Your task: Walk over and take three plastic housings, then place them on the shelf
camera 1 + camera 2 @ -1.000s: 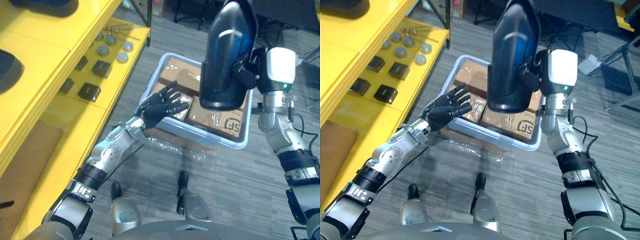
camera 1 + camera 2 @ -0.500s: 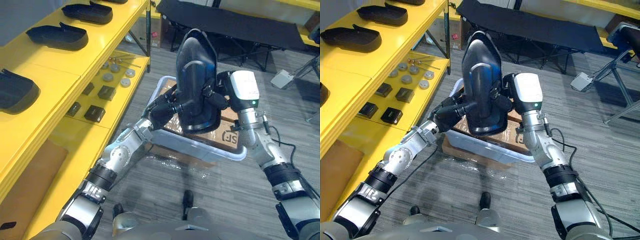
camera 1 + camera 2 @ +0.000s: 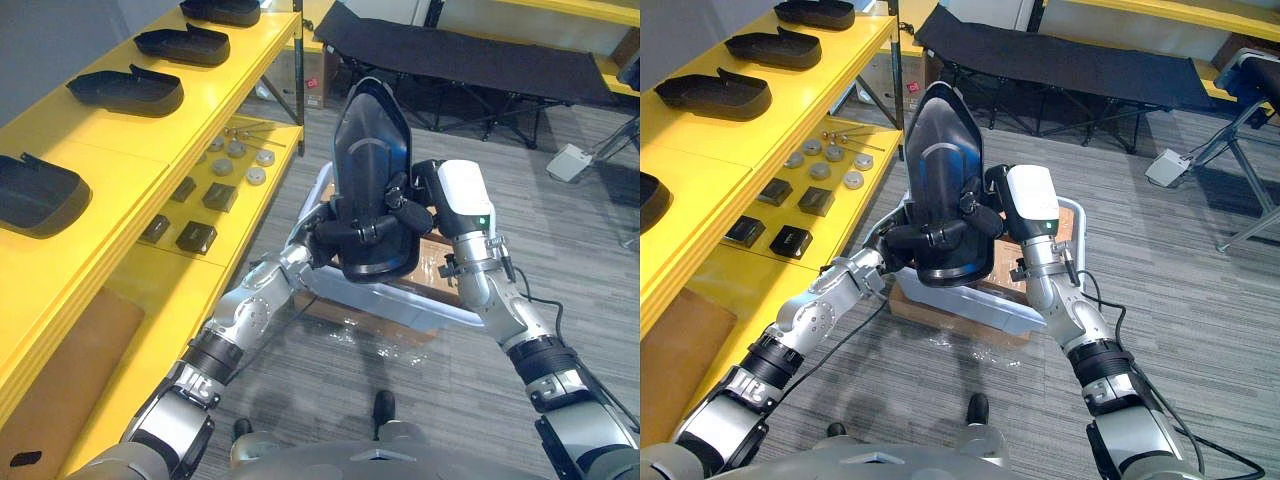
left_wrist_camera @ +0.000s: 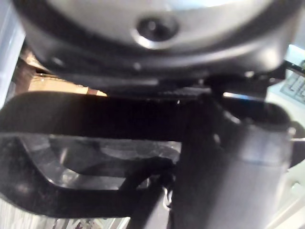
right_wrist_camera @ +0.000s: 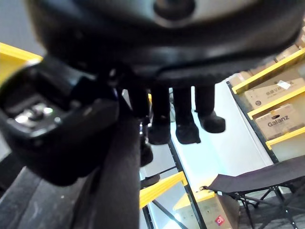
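The thumb (image 3: 958, 232) of my left hand (image 3: 905, 240) lies across the lower front of the plastic housing (image 3: 372, 150), the hand still open near its bottom rim. The fingers (image 3: 975, 198) of my right hand (image 3: 405, 195) are hooked over the same housing's edge from the other side, a little higher up, and only this hand grips it. Between them the black housing stands upright with its narrow end up, held in the air above a pale blue bin (image 3: 425, 305). The bin sits on the floor with cardboard boxes (image 3: 440, 268) inside it. To my left runs the yellow shelf (image 3: 150, 135). On its upper level the other housings (image 3: 125, 90) lie in a row, well apart from the one I hold. The lower level carries small round discs (image 3: 240, 160) and black blocks (image 3: 195, 237). Beyond the bin stands a black folding cot (image 3: 470, 60).
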`<state>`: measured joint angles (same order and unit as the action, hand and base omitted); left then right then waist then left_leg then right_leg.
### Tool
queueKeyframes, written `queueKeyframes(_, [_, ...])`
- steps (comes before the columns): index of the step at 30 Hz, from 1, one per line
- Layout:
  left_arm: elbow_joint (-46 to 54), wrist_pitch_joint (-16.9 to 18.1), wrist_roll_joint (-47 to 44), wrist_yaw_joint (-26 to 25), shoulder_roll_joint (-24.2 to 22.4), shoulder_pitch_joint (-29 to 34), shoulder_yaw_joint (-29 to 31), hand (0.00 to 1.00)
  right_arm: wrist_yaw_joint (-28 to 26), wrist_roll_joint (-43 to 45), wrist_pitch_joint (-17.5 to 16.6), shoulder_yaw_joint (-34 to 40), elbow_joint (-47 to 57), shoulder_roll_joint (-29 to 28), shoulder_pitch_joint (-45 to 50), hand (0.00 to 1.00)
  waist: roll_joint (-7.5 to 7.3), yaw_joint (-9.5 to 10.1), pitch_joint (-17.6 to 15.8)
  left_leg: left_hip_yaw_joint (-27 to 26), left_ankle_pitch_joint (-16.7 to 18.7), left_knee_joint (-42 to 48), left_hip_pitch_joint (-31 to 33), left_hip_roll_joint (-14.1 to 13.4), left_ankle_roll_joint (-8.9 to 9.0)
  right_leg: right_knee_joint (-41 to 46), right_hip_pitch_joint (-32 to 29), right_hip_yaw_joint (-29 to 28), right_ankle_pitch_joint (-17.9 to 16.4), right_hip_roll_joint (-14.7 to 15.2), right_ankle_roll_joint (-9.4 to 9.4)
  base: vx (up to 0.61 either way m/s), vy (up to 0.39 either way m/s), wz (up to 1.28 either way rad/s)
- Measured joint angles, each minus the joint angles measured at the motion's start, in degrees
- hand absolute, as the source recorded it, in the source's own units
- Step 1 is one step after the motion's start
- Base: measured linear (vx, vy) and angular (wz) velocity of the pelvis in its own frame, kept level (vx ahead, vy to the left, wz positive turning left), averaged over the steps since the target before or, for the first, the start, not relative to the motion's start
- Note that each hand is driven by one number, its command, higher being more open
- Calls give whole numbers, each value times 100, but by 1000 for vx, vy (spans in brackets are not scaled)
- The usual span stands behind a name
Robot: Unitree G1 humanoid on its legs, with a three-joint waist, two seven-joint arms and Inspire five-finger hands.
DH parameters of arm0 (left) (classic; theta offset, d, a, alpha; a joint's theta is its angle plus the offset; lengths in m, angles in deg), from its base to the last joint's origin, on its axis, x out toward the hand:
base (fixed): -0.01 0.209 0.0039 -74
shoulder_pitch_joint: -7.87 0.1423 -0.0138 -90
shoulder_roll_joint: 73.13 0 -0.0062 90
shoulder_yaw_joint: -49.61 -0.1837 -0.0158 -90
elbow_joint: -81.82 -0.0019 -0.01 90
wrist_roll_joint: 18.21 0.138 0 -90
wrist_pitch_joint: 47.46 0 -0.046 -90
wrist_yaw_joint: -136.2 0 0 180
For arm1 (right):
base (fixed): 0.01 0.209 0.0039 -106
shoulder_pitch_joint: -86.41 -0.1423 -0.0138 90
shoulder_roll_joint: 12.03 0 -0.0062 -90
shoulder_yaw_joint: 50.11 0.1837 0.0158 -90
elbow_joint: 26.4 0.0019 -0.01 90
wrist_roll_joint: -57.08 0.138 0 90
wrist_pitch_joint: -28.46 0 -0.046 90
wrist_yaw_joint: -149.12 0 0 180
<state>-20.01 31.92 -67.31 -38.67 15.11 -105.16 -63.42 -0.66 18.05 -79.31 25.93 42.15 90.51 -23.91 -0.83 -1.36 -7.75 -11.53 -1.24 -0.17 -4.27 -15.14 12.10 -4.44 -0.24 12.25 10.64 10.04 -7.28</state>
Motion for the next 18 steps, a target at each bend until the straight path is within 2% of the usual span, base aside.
queueKeyframes(5, [0, 40, 23, -161, -90, 68, -84, 0, 4, 8, 61, -4, 4, -28, 85, 0, 68, 46, 53, 0, 16, -1, -19, 0, 0, -4, 27, 0, 0, 0, 0, -18, 4, 0])
queueKeyframes(9, [-223, 122, 69, -660, -182, 128, -13, 0, 14, 4, 64, -86, 238, -178, 210, 0, 113, 33, 82, 1, 17, -2, -25, -1, -3, -5, 26, 0, 1, -1, -3, -8, 2, 0])
queueKeyframes(18, [-185, 375, 257, -749, -302, 323, -22, 0, 12, 5, 129, -115, 244, -263, 217, 0, 111, 123, 86, 11, 14, -7, -28, 1, 1, -4, 28, 5, 3, 0, -6, 0, 0, 0])
